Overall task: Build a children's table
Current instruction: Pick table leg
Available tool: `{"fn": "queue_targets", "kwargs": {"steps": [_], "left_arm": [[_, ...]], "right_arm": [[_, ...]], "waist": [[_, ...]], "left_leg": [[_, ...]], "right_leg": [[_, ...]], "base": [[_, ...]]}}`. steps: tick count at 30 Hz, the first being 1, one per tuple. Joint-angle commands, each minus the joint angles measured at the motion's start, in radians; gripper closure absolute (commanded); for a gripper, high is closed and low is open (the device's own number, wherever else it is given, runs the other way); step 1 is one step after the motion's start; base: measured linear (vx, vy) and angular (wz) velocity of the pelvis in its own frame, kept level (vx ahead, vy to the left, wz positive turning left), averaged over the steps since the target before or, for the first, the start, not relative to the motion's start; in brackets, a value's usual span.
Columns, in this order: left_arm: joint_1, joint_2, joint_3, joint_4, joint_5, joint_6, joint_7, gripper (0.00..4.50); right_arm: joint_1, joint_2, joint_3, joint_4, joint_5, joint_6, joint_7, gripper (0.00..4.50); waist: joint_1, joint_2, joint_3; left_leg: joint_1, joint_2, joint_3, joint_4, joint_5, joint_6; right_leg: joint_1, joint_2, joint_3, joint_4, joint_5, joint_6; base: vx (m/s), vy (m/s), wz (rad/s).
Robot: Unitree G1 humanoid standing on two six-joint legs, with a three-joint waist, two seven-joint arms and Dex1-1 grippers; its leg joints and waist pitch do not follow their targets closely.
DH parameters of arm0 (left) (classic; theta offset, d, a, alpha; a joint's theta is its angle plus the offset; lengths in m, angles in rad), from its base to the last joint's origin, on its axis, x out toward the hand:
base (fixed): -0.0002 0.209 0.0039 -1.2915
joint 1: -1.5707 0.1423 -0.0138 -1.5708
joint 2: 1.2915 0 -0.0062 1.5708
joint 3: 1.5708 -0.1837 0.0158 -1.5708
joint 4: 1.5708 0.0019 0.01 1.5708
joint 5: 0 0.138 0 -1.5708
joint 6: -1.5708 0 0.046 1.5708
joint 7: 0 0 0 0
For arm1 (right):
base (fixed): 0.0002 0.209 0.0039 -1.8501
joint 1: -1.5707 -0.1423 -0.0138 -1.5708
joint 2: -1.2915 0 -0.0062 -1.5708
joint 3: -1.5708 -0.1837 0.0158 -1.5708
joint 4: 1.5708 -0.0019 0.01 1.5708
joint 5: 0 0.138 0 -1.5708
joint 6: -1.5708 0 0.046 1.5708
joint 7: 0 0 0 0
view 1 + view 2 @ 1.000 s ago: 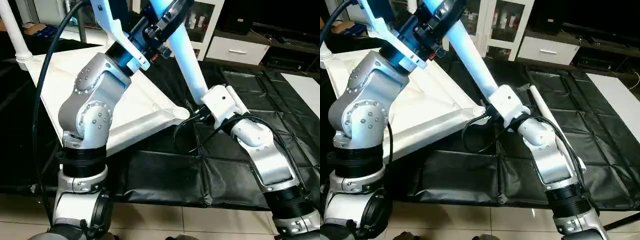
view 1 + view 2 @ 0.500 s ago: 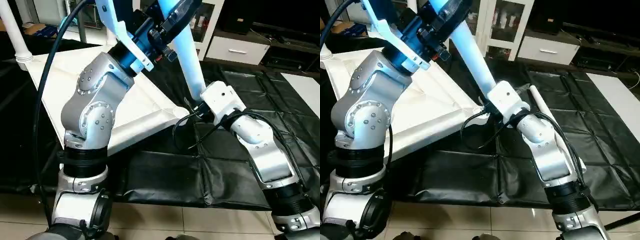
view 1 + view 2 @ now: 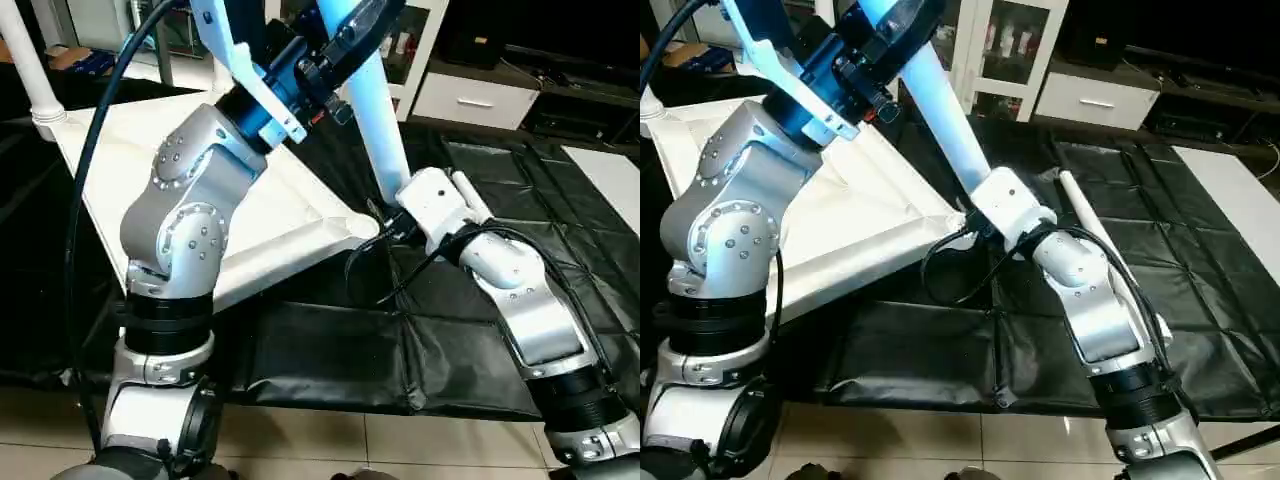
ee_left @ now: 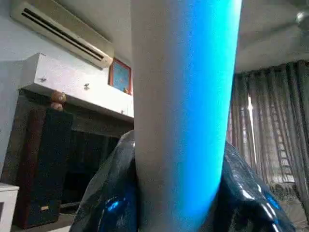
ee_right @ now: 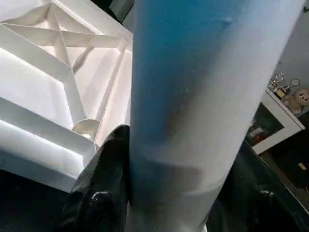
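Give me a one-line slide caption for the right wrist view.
Right gripper holds a white table leg beside the upturned tabletop, near its empty corner socket.

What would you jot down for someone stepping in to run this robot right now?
Left hand: closed around the upper part of a white leg.
Right hand: around the same leg lower down, near the tabletop's near corner socket; its grip looks unsettled.
Tabletop: lying underside up on the black cover, ribs showing.
Done: two legs stand, in the far left and far right corners.
Left: seat the held leg, which is still tilted and not in the socket. Another leg lies on the cover.
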Motion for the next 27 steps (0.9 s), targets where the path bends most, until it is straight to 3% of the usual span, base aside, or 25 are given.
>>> {"fn": "queue_targets", "kwargs": {"steps": [1, 6, 9, 14, 16, 21, 24, 27], "left_arm": [[-0.016, -0.006, -0.02, -0.035, -0.017, 0.0, -0.01, 2.96], [-0.019, -0.002, -0.02, -0.053, -0.017, 0.006, 0.0, 2.96], [-0.018, -0.008, -0.017, -0.053, -0.026, 0.013, 0.006, 2.26], [-0.02, 0.005, -0.02, -0.03, -0.038, 0.039, -0.003, 2.02], [-0.018, 0.01, -0.024, -0.026, -0.051, 0.053, -0.017, 1.8], [0.029, 0.037, -0.072, -0.073, -0.054, 0.082, -0.061, 1.38], [0.083, 0.036, -0.093, -0.148, -0.147, 0.157, -0.093, 1.23], [0.13, 0.012, -0.037, -0.192, -0.301, 0.211, -0.097, 1.02]], "right_arm": [[-0.001, -0.017, -0.005, 0.02, -0.007, 0.014, 0.011, 2.55], [0.0, -0.016, -0.003, 0.025, -0.007, 0.025, 0.019, 2.59], [-0.002, -0.015, -0.004, 0.027, -0.005, 0.025, 0.019, 2.59], [-0.008, -0.007, -0.028, 0.035, 0.009, 0.043, 0.005, 2.61], [-0.012, 0.003, -0.05, 0.042, 0.025, 0.063, -0.006, 2.63], [-0.047, 0.076, -0.149, 0.067, 0.115, 0.149, -0.067, 2.63], [-0.081, 0.094, -0.201, 0.125, 0.147, 0.152, -0.1, 2.63], [-0.1, 0.087, -0.212, 0.172, 0.165, 0.114, -0.084, 2.64]], "waist": [[-0.005, 0.017, -0.076], [-0.005, 0.015, -0.076], [-0.005, 0.017, -0.075], [-0.005, 0.014, -0.075], [-0.006, 0.011, -0.076], [-0.007, 0.014, -0.076], [-0.006, 0.019, -0.078], [-0.003, 0.018, -0.077]], "left_leg": [[0.032, 0.017, -0.013, -0.08, -0.305, -0.064], [0.032, 0.016, -0.012, -0.079, -0.299, -0.062], [0.033, 0.017, -0.013, -0.08, -0.306, -0.065], [0.032, 0.016, -0.011, -0.079, -0.299, -0.062], [0.03, 0.016, -0.012, -0.079, -0.291, -0.063], [0.032, 0.015, -0.011, -0.08, -0.292, -0.062], [0.033, 0.017, -0.01, -0.079, -0.275, -0.081], [0.035, 0.014, -0.005, -0.076, -0.278, -0.085]], "right_leg": [[0.043, -0.033, 0.028, -0.079, -0.293, -0.103], [0.043, -0.033, 0.029, -0.078, -0.29, -0.105], [0.042, -0.033, 0.028, -0.079, -0.298, -0.103], [0.043, -0.033, 0.029, -0.08, -0.302, -0.104], [0.044, -0.033, 0.029, -0.079, -0.298, -0.101], [0.041, -0.033, 0.029, -0.077, -0.3, -0.106], [0.041, -0.033, 0.029, -0.069, -0.266, -0.125], [0.04, -0.031, 0.029, -0.067, -0.257, -0.132]], "base": [[0.0, 0.0, 0.0], [0.0, 0.0, 0.0], [0.0, 0.0, 0.0], [0.0, 0.0, 0.0], [0.0, 0.0, 0.0], [0.0, 0.0, 0.0], [0.0, 0.0, 0.0], [0.0, 0.0, 0.0]]}}
